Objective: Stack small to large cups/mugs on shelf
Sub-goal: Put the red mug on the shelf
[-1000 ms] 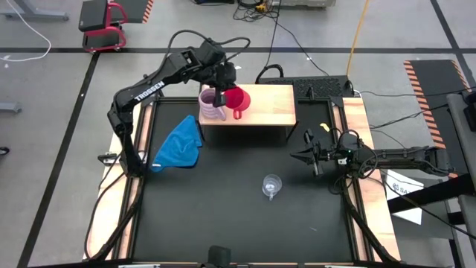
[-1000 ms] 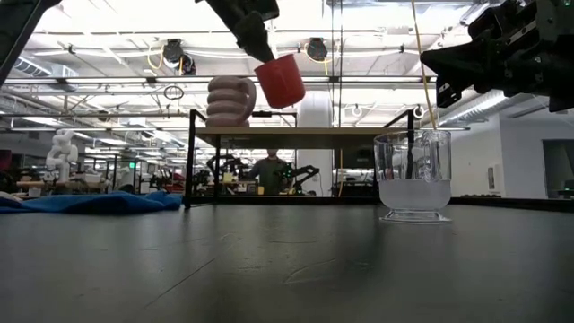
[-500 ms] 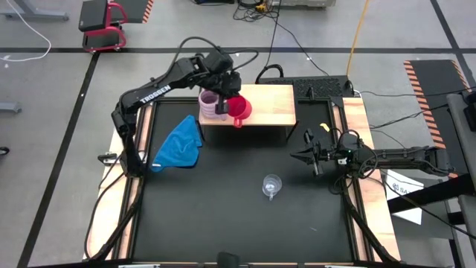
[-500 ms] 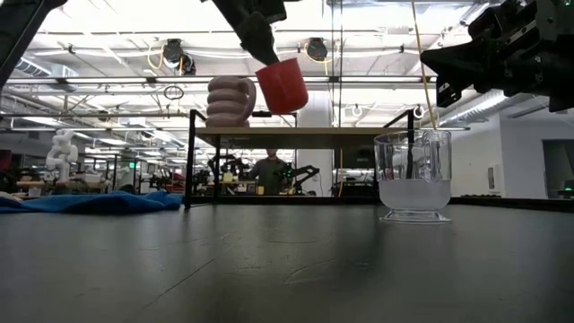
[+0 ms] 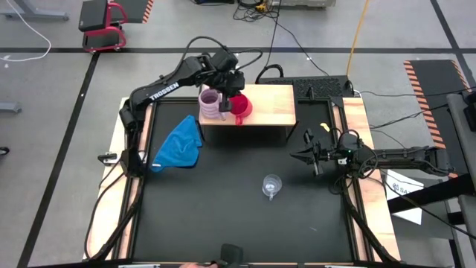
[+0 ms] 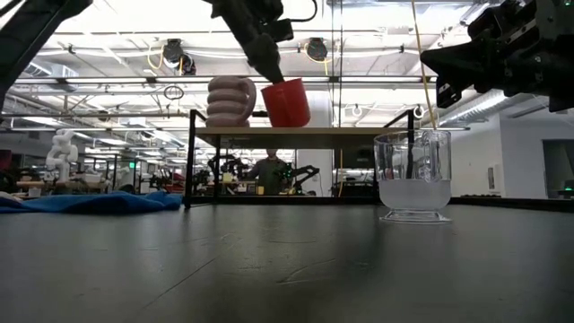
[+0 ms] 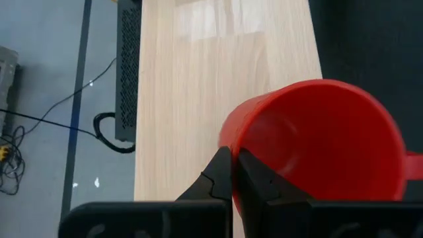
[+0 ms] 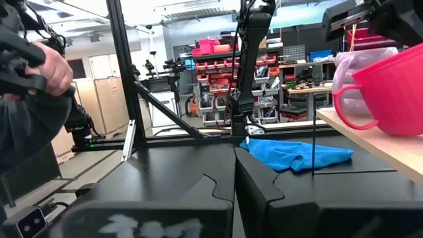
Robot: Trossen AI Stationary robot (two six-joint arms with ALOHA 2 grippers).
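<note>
From above, the black desk (image 5: 245, 201) carries the shelf (image 5: 271, 104) along its far edge, a blue cloth (image 5: 180, 143) to one side and the clear glass cup (image 5: 271, 185) alone near the middle. The left tool (image 5: 227, 100) pinches the rim of the red mug (image 5: 240, 108), which has come down and shifted slightly away from the lilac-pink mug (image 5: 211, 104) over the last second.

At desk height, the red mug (image 6: 286, 102) was tilted and in the air; now it is nearly upright, its base touching or almost touching the board just beside the lilac-pink mug (image 6: 231, 100). It looks set down beside the large mug, not nested in it.

The left wrist view shows the fingers (image 7: 221, 173) clamped narrowly across the mug wall.

The right tool (image 5: 311, 156) waits near the desk's right rail, fingers closed and empty.
</note>
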